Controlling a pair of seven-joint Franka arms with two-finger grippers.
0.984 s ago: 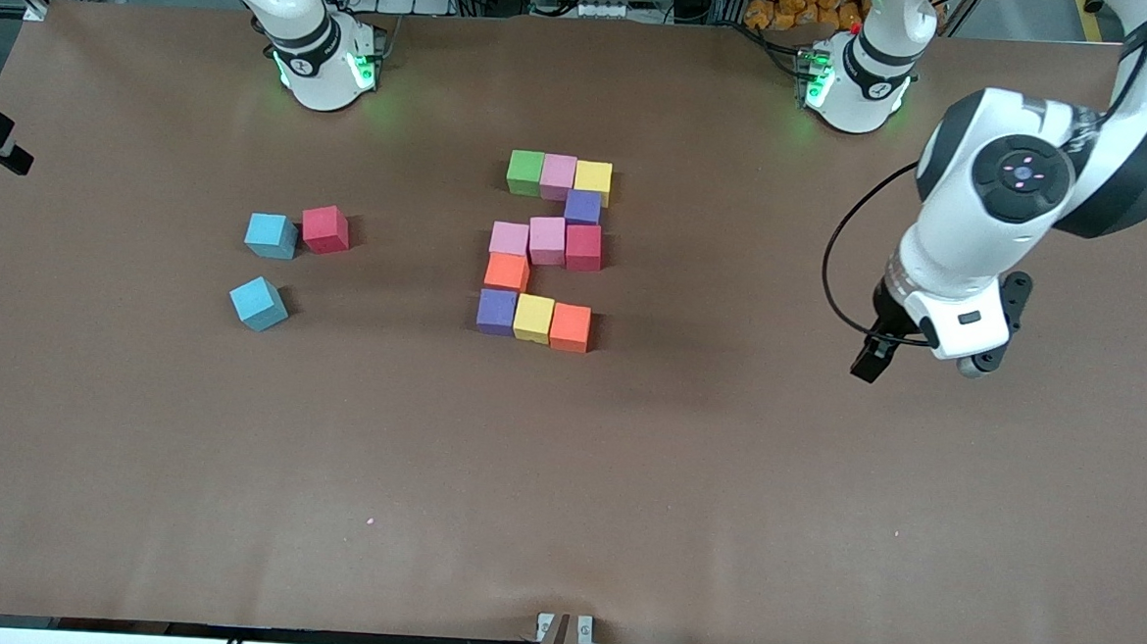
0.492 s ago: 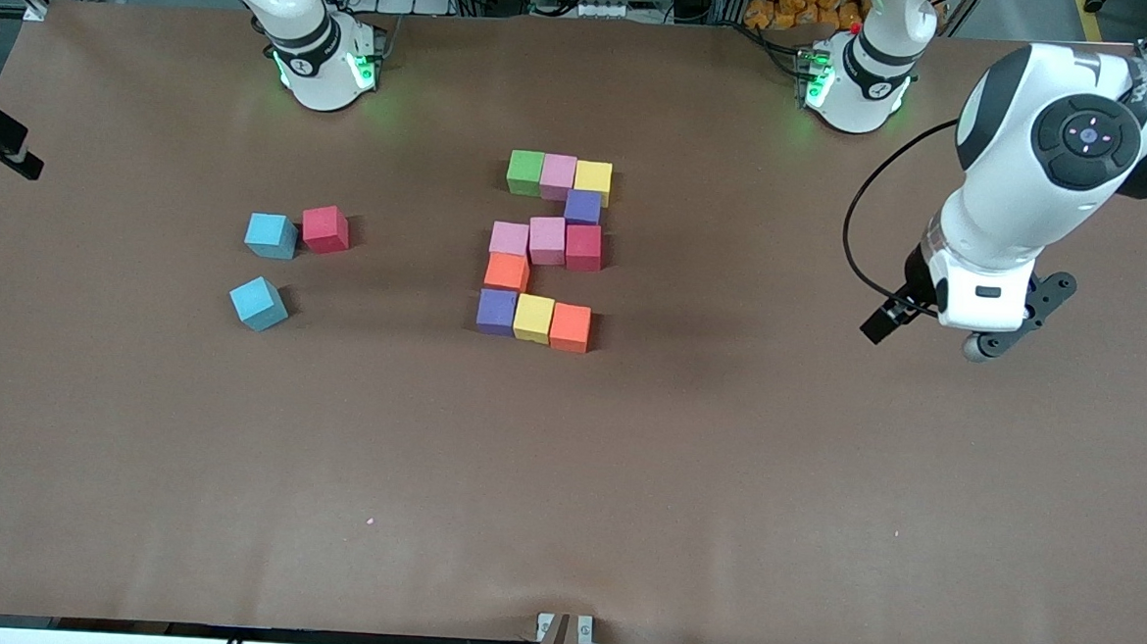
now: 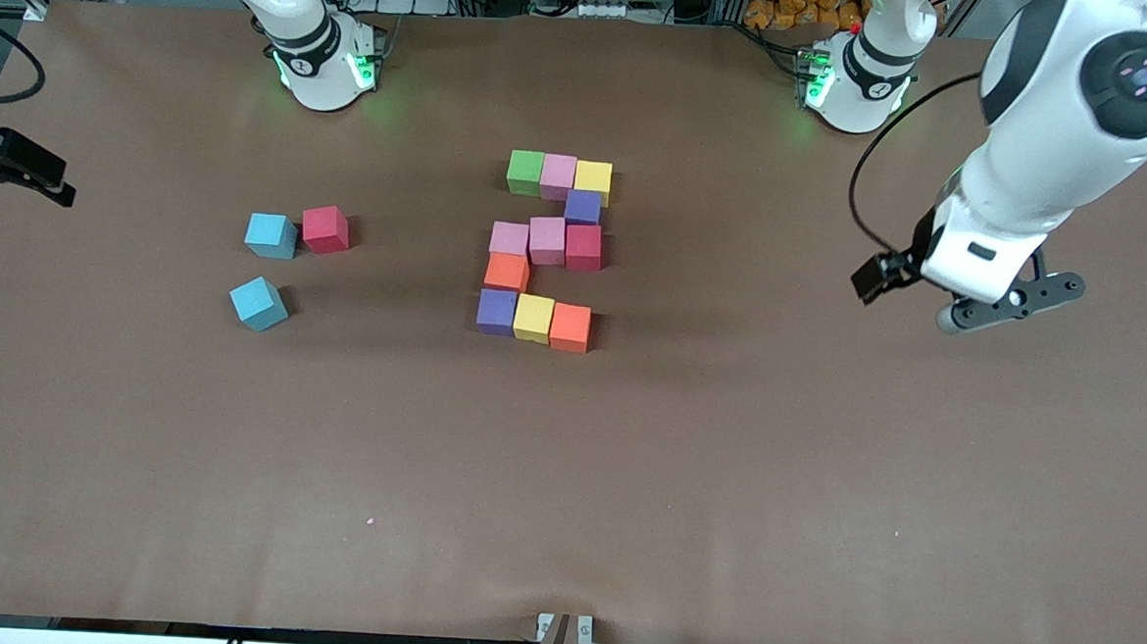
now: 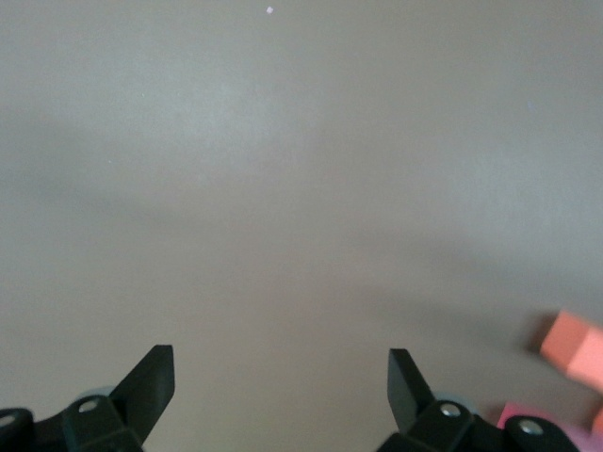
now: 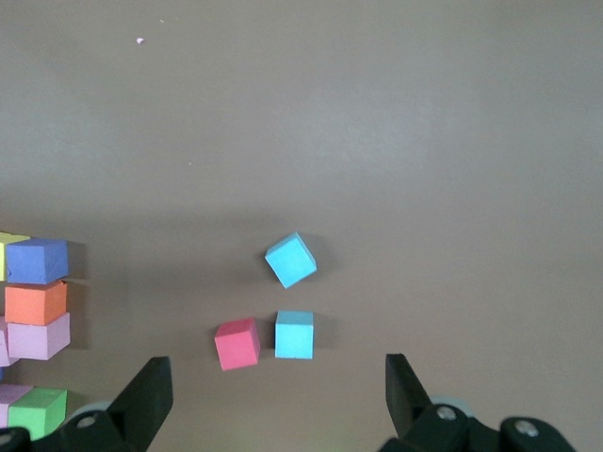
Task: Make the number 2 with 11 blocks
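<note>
Left pincer (image 3: 928, 292) has pulled back toward its end of the tabletop (image 3: 723, 467), fingers spread, empty. Right pincer (image 5: 273, 400) is coming down, also spread, above the spare cubes. The 2 (image 3: 546, 250) looks done, all 11 blocks mid-tabletop.

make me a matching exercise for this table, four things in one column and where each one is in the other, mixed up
Things:
1. green cube
2. spare red cube
3. left gripper
4. orange cube at the digit's foot

Places:
A. beside a light blue cube, away from the digit
B. end of the digit's row closest to the front camera, toward the left arm's end of the table
C. open over bare table, toward the left arm's end
D. corner of the digit's row closest to the robot bases, toward the right arm's end

Pairs: 1-D, 2-A, 3-C, 4-B
</note>
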